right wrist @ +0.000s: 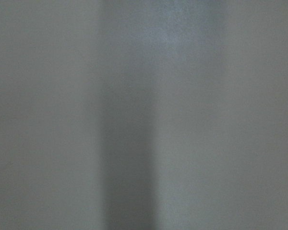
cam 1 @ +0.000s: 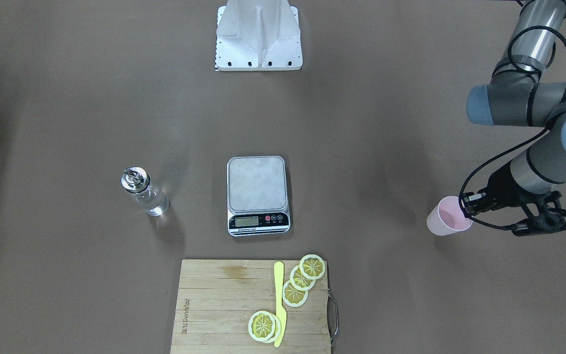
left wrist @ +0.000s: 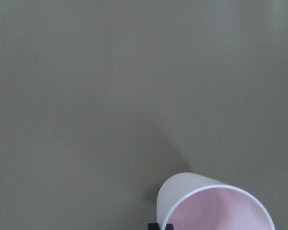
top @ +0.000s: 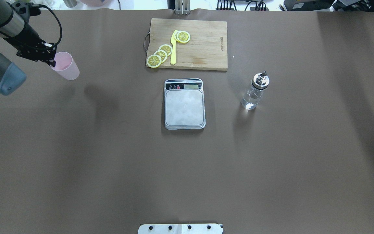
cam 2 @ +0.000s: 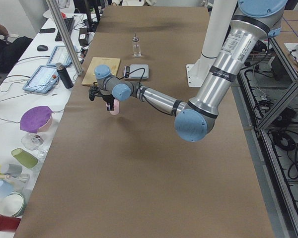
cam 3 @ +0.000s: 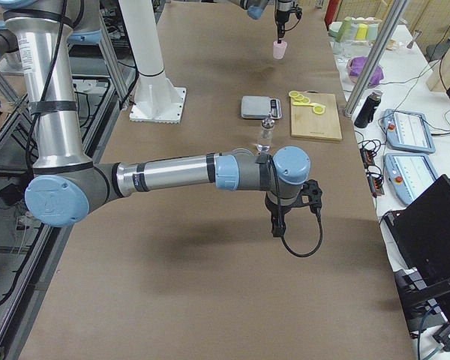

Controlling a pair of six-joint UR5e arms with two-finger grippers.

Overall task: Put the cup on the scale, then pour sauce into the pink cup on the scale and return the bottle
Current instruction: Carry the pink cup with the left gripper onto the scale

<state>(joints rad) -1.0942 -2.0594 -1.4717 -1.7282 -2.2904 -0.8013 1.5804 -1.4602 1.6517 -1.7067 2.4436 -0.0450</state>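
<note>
Mid-bench sits a scale [top: 184,107]. Just behind it, at the far edge, is a cutting board [top: 203,45] with lemon slices [top: 161,54] and a knife [top: 173,48]. A bottle [top: 255,92] stands well apart toward the right end. Near the far left corner, the left gripper [top: 53,61] pinches a cup [top: 66,67] by its rim. Bare tabletop lies between cup and scale and along the near edge.

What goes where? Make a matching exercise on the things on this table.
1 pale pink plastic cup
2 silver-grey digital scale
3 clear glass bottle
4 yellow plastic knife

a lies on the wooden cutting board
b platform bare
c pinched at the rim by the left gripper
d stands upright on the table

Pairs: 1-c; 2-b; 3-d; 4-a
</note>
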